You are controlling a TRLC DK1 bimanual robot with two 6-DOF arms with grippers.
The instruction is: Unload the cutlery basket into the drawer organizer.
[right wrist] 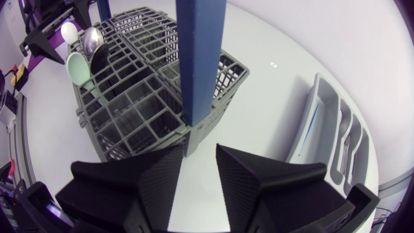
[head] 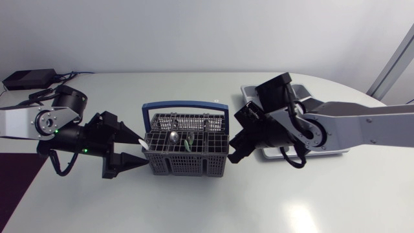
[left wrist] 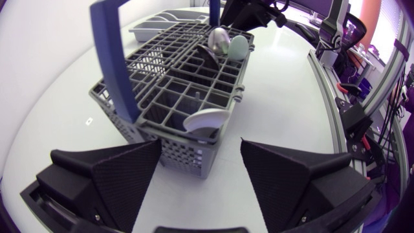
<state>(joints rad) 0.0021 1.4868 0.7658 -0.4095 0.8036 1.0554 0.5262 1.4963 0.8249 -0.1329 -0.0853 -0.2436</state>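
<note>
The grey cutlery basket (head: 187, 154) with its blue handle (head: 186, 103) stands mid-table. In it stand a white spoon (left wrist: 206, 122) at the corner nearest my left gripper, a metal spoon (left wrist: 218, 40), a pale green spoon (left wrist: 238, 46) and a dark utensil (left wrist: 210, 59). My left gripper (left wrist: 200, 144) is open at the basket's left end, one finger to each side of that corner. At the basket's right end, my right gripper (right wrist: 199, 152) is low by the foot of the handle (right wrist: 200, 58), its fingers a narrow gap apart with nothing between them. The grey drawer organizer (right wrist: 323, 123) lies behind my right arm.
A black box with cables (head: 29, 79) sits at the table's back left corner. The organizer (head: 330, 153) is mostly covered by my right arm in the head view and holds a few pieces. Bare white tabletop (head: 194, 207) stretches in front of the basket.
</note>
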